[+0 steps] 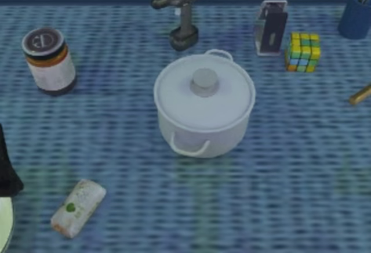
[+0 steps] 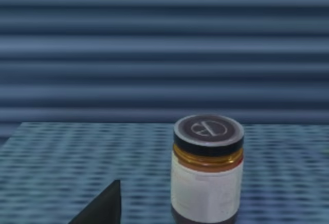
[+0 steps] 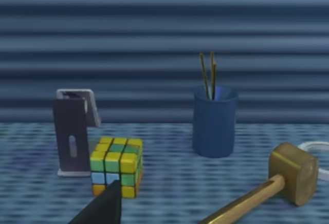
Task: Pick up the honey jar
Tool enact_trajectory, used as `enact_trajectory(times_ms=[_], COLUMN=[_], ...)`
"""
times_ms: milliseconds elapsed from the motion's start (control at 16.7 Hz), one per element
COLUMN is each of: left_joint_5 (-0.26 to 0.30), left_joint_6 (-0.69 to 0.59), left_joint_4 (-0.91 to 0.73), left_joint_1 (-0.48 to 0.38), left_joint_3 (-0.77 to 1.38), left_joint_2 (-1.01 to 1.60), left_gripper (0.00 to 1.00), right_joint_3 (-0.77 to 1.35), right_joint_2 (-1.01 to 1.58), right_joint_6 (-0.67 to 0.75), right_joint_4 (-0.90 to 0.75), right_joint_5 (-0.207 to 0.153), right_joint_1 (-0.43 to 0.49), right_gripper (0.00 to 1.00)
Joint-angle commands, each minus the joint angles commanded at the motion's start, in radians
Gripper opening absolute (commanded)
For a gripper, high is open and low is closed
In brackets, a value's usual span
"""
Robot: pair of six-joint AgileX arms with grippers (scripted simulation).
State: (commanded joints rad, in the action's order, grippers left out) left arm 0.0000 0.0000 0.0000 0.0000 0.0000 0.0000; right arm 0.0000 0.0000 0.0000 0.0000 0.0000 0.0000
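White pot point(image 1: 204, 111), drill point(image 1: 181, 10), cube point(image 1: 302, 51), blue cup point(image 1: 355, 14), possibly soap bar point(image 1: 78, 207).

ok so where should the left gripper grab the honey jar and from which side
Probably around the white label band of the honey jar, below its lid. It stands upright at the table's left rear, with open cloth on its near side, so a level approach from the near left edge suits the left gripper's finger.
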Motion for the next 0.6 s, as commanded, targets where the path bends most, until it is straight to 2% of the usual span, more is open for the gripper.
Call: enact_trajectory(times_ms=[300,600], left_joint_5=[0.016,0.084], left_joint_6=[0.013,0.074], left_joint_4=[-0.038,-0.227], left_joint_1=[-0.006,-0.03], left_joint_3=[0.054,0.356], left_joint_2=[0.053,0.323], left_gripper=[1.0,1.0], right_joint_3=[0.0,0.0], right_joint_2=[0.0,0.0], right_joint_6=[0.0,0.0], right_joint_4=[0.0,0.0], right_joint_5=[0.0,0.0], right_joint_1=[0.0,0.0], right_gripper=[1.0,1.0])
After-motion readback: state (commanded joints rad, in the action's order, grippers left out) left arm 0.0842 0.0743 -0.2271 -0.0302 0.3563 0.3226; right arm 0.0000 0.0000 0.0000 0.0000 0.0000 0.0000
